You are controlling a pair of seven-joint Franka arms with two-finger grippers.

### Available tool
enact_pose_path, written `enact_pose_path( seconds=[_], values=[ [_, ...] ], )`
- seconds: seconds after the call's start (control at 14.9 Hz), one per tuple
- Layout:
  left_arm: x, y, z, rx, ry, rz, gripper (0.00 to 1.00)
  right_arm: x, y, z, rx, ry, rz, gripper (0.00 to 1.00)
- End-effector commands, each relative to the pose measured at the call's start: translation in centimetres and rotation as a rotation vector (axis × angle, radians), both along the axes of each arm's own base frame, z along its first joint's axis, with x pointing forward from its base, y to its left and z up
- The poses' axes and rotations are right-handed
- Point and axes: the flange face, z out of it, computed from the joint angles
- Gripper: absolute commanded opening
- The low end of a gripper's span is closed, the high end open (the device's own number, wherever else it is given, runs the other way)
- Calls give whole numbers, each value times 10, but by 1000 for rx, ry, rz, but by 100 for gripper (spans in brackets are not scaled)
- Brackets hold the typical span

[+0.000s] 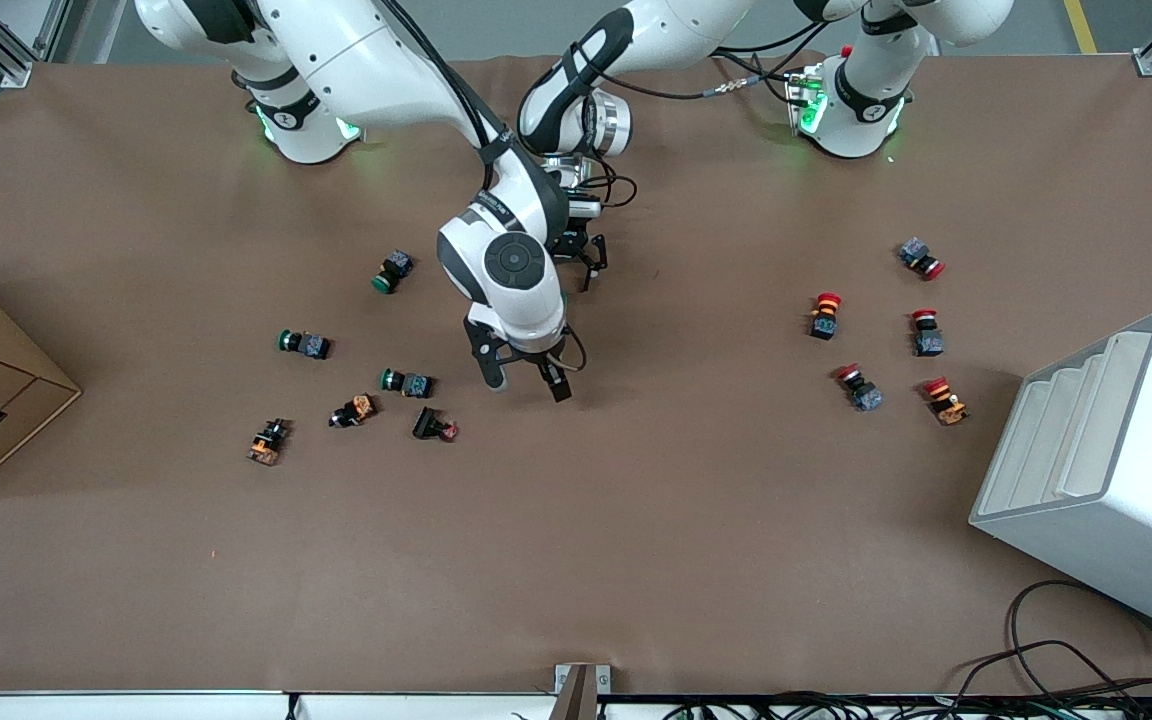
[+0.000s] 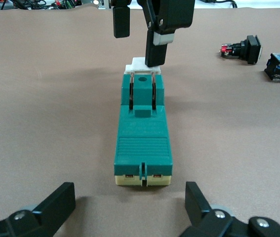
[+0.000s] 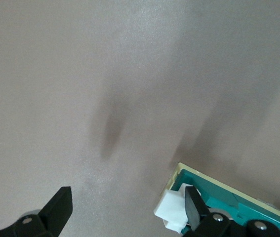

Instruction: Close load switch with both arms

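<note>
Here, the boxy teal-green plastic load switch (image 2: 142,143) with its cream-white lever (image 2: 141,67) is lying flat on the matte brown table (image 1: 636,520), just ahead of the open left gripper (image 2: 130,210). The open right gripper (image 1: 526,380) is hanging over the lever end, one black finger (image 2: 155,49) touching the lever.

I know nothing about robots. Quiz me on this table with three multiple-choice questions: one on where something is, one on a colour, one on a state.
1. Where is the right gripper?
A. Over a red-capped button
B. At the white lever end of the load switch
C. Over the cardboard box

2. What colour is the load switch's body?
A. Dark green
B. Red
C. Orange

3. How are the left gripper fingers?
A. Shut on the load switch
B. Shut on a button
C. Open, holding nothing

Answers:
1 B: the left wrist view shows a black finger at the lever.
2 A: the block is green with a cream base.
3 C: the fingers are spread wide, short of the switch's end.
</note>
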Motion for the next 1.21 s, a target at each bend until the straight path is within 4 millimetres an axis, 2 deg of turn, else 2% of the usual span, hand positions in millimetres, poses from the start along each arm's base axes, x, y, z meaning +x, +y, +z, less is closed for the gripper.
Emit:
enact_pose_path(
  seconds=[0.0, 0.13, 0.2, 0.34, 0.47, 0.61, 0.81, 0.94, 1.14],
  values=[
    [-19, 17, -47, 25, 126, 39, 98, 14, -1, -3, 8, -14, 9, 100],
    [-19, 17, -47, 25, 126, 37, 98, 20, -2, 3, 16, -24, 14, 100],
    [-20, 17, -47, 26, 127, 36, 98, 28, 0, 19, 26, -41, 38, 100],
    [-19, 17, -47, 26, 127, 37, 98, 56, -35, 38, 3, -11, 93, 100],
    [-19, 17, -46, 28, 126, 34, 98, 77, -66, 82, -6, -12, 216, 100],
    [-18, 16, -46, 31, 125, 32, 98, 103, -129, 130, -20, 9, 368, 100],
    [-13, 8, -37, 19, 119, 34, 98, 115, -214, 187, -32, 80, 618, 100],
    [-10, 5, -33, 19, 115, 33, 98, 116, -274, 215, -24, 136, 778, 100],
    [-3, -2, -26, 6, 109, 41, 98, 119, -379, 254, 12, 141, 1046, 100]
  ],
)
